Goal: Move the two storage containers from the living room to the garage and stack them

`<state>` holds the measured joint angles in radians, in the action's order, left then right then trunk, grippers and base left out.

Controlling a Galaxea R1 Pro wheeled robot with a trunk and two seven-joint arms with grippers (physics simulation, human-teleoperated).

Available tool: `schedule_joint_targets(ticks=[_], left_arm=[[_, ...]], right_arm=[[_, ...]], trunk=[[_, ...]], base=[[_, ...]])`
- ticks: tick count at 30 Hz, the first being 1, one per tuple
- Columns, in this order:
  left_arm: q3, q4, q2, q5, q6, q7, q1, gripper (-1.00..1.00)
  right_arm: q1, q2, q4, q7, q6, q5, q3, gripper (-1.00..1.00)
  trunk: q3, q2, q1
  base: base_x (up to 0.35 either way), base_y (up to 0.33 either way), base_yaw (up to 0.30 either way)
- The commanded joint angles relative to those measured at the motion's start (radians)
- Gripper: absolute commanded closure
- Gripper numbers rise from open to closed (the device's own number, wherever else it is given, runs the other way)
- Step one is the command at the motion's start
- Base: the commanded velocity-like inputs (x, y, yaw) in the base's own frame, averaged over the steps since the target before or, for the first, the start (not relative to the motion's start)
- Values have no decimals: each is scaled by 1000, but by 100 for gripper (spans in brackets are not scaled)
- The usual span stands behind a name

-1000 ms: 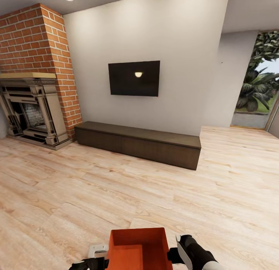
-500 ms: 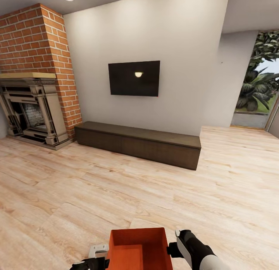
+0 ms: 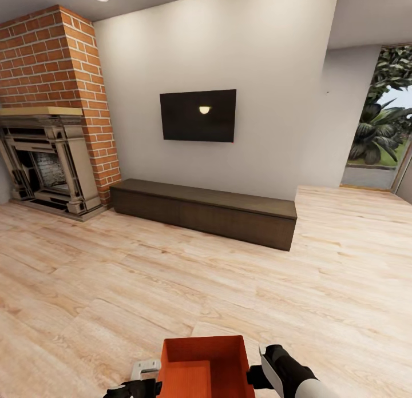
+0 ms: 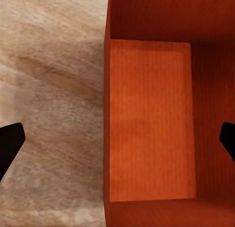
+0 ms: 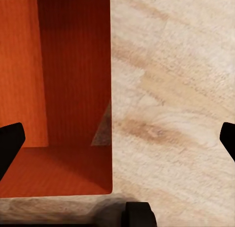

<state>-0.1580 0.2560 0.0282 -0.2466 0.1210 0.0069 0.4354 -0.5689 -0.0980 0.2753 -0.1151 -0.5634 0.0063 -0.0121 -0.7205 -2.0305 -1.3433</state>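
Right hand (image 3: 256, 376) slightly nearer container (image 3: 203, 363), fingers spread.

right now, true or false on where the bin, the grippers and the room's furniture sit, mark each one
1. The orange-red storage container is between the two arms. True.
2. The container holds a box. False: it is empty, ribbed bottom bare.
3. The left gripper has its fingers spread across a container wall. True.
4. The TV hangs above the brick fireplace. False: it hangs above the long dark cabinet.
5. The floor is concrete. False: light wood-plank floor.
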Motion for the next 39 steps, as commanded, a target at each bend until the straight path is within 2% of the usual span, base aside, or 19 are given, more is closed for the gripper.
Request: schedule_joint_targets(ticks=[1, 7, 23, 28, 39], left_arm=[[-6, 2, -1, -10, 5, 1, 0, -100], [-7, 2, -1, -10, 4, 1, 0, -100], [-8, 2, -1, -10, 3, 1, 0, -100], [-8, 2, -1, -10, 3, 1, 0, -100], [-8, 2, -1, -10, 2, 1, 0, -100]], right_arm=[[0, 0, -3, -3, -4, 0, -1, -100], [0, 1, -20, -3, 10, -1, 2, -100], [0, 1, -28, -3, 16, -2, 0, -100], [0, 1, -28, -3, 16, -2, 0, -100], [0, 1, -28, -3, 16, -2, 0, -100]], trunk=[[-1, 0, 0], [-1, 0, 0], [-51, -112, -61], [-51, -112, -61], [-86, -189, -103]], base=[[0, 0, 0], [0, 0, 0], [0, 0, 0], [0, 0, 0], [0, 0, 0]])
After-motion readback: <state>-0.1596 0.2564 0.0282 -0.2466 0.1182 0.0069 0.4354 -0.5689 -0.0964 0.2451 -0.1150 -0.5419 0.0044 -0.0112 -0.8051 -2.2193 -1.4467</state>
